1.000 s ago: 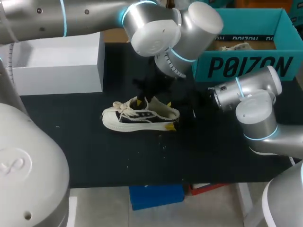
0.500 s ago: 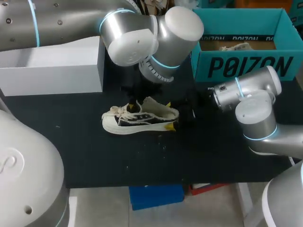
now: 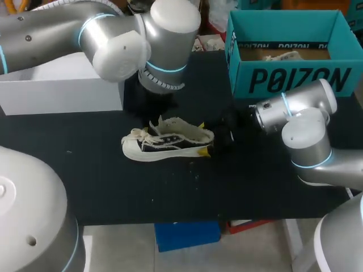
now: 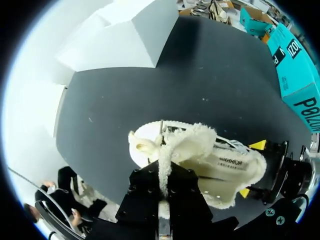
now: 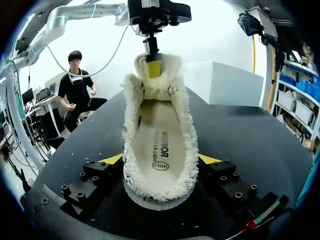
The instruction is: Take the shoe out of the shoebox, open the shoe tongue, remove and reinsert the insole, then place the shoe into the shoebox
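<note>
A cream and black low sneaker (image 3: pixel 164 143) lies on the black table (image 3: pixel 113 181), toe pointing left. My right gripper (image 3: pixel 203 139) is shut on its heel, one yellow tip pressed against each side (image 5: pixel 112 159). The fleece-lined mouth gapes wide, and the printed insole (image 5: pixel 159 145) lies flat inside. My left gripper (image 5: pixel 154 67) is shut on the top of the fleecy tongue (image 4: pixel 165 155), holding it up and toward the toe. In the left wrist view the tongue runs down between the black finger mounts. The teal shoebox (image 3: pixel 289 79) stands at the back right.
A second shoe (image 3: pixel 281 56) lies inside the teal shoebox. A white open box (image 3: pixel 62 85) stands at the back left, close behind my left arm. Bare black table stretches in front of the sneaker.
My left arm has swung to the left with the tongue still in its grip. The sneaker and my right arm have stayed in place.
</note>
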Robot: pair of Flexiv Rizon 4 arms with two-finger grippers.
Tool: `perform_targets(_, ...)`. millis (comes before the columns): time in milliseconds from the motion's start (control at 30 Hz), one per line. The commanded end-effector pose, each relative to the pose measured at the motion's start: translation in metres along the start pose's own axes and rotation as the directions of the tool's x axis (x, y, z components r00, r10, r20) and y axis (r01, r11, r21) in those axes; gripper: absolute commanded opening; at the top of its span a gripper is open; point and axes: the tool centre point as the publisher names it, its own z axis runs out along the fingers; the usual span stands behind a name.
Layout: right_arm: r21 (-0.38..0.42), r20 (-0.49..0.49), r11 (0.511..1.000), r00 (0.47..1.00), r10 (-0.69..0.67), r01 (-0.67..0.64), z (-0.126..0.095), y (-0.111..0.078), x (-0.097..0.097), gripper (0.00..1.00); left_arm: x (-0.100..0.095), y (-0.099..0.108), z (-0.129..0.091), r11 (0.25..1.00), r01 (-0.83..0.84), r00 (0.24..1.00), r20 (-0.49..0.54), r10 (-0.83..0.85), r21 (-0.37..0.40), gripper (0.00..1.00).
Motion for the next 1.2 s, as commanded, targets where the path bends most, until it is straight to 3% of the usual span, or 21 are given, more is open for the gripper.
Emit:
perform_targets(33, 0.000, 0.000, 1.000, 1.000, 0.002, -0.002, 0.005, -0.004, -0.002, 0.00, -0.010, -0.003, 0.017, 0.999, 0.001, 0.975, -0.222, -0.011, -0.041, 0.00)
perform_targets(200, 0.000, 0.000, 1.000, 1.000, 0.002, -0.002, 0.005, -0.004, -0.002, 0.00, -0.015, -0.004, 0.027, 0.997, -0.004, 0.960, -0.279, -0.019, -0.082, 0.00)
perform_targets(500, 0.000, 0.000, 1.000, 1.000, 0.002, -0.002, 0.005, -0.004, -0.002, 0.00, -0.015, -0.003, 0.033, 0.998, -0.030, 0.952, -0.306, 0.011, -0.058, 0.00)
perform_targets(533, 0.000, 0.000, 1.000, 1.000, 0.002, -0.002, 0.005, -0.004, -0.002, 0.00, -0.015, -0.004, 0.033, 0.998, -0.034, 0.952, -0.307, 0.015, -0.055, 0.18)
perform_targets(600, 0.000, 0.000, 1.000, 1.000, 0.002, -0.002, 0.005, -0.004, -0.002, 0.00, -0.014, -0.004, 0.032, 0.998, -0.048, 0.947, -0.320, 0.030, -0.048, 0.78)
perform_targets(667, 0.000, 0.000, 1.000, 1.000, 0.002, -0.002, 0.005, -0.004, -0.002, 0.00, -0.014, -0.005, 0.027, 0.997, -0.067, 0.938, -0.342, 0.047, -0.048, 1.00)
perform_targets(800, 0.000, 0.000, 1.000, 1.000, 0.002, -0.002, 0.005, -0.004, -0.002, 0.00, -0.015, -0.007, 0.013, 0.989, -0.143, 0.901, -0.417, 0.117, -0.032, 1.00)
perform_targets(967, 0.000, 0.000, 1.000, 1.000, 0.002, -0.002, 0.005, -0.004, -0.002, 0.00, -0.019, -0.013, -0.015, 0.933, -0.357, 0.781, -0.536, 0.322, 0.041, 1.00)
perform_targets(1167, 0.000, 0.000, 1.000, 1.000, 0.002, -0.002, 0.005, -0.004, -0.002, 0.00, -0.011, -0.012, -0.044, 0.697, -0.697, 0.518, -0.553, 0.653, 0.170, 1.00)
perform_targets(1200, 0.000, 0.000, 1.000, 1.000, 0.002, -0.002, 0.005, -0.004, -0.002, 0.00, -0.007, -0.013, -0.047, 0.652, -0.736, 0.475, -0.549, 0.688, 0.180, 0.76)
